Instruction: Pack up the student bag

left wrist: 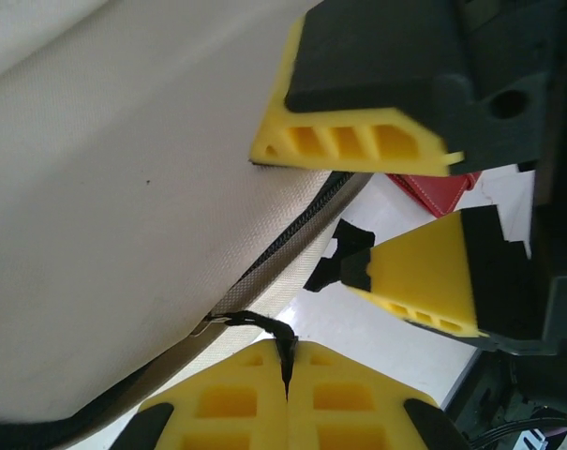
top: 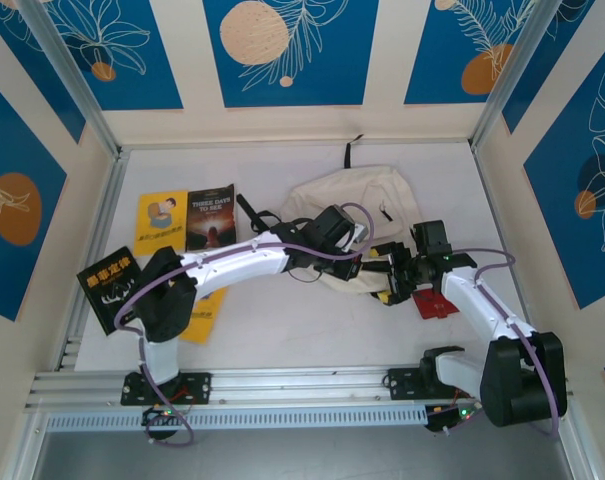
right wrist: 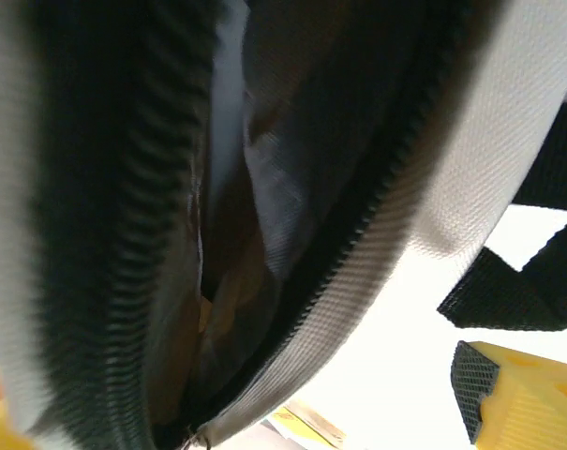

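Yellow plastic left fingers [left wrist: 236, 403] are clenched tip to tip on a thin black pull cord [left wrist: 264, 323] that comes off the zip edge of the student bag [left wrist: 124, 187]. The bag lies on the counter [left wrist: 339, 328], under and beyond both sets of fingers. Judged purpose: the pinch is to draw the zip along so that the bag's mouth opens.

Directly across, the right fingers [left wrist: 358, 141] stand spread wide and grip nothing. One lies over the cream cloth and the other off it, above the counter. The black zip line [left wrist: 302, 225] runs between them. The right wrist view looks into the parted mouth; the lining is dark and any contents are too blurred to name. Judged: this pair is placed to take or widen the lip.

Just beyond the right fingers lies a flat red item [left wrist: 442, 187]. Well back along the left arm, paperback books [top: 210, 215] lie on the counter, not yet packed.
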`<action>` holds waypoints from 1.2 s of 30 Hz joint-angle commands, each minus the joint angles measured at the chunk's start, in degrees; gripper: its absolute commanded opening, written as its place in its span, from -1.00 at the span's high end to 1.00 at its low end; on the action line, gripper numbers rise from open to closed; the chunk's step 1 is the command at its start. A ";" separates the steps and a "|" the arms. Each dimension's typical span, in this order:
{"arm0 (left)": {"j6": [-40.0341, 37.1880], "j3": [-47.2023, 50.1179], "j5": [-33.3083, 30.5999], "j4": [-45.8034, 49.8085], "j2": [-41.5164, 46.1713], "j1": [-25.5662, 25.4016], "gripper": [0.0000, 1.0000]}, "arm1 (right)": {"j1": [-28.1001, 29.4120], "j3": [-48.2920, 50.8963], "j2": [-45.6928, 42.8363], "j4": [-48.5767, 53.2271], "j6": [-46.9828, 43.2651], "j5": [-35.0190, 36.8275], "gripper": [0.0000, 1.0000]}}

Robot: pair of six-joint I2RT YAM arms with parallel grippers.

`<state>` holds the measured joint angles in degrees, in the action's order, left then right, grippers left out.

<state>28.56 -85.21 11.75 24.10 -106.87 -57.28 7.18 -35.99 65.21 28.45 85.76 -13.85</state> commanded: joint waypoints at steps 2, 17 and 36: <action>-0.38 -0.32 0.27 -1.78 2.01 -0.46 1.00 | 0.55 0.64 1.28 -3.35 2.74 -1.84 -0.72; -3.61 -1.81 -9.57 11.57 0.80 0.67 1.00 | 3.09 -0.57 3.35 6.63 -7.37 14.44 0.39; -5.00 -0.74 -17.82 18.47 -0.54 6.70 1.00 | 3.31 1.54 6.85 9.08 -10.16 21.27 0.57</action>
<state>24.16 -85.23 -1.83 38.65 -106.89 -52.77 10.68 -35.55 71.20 32.05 76.62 2.44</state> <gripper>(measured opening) 0.047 0.215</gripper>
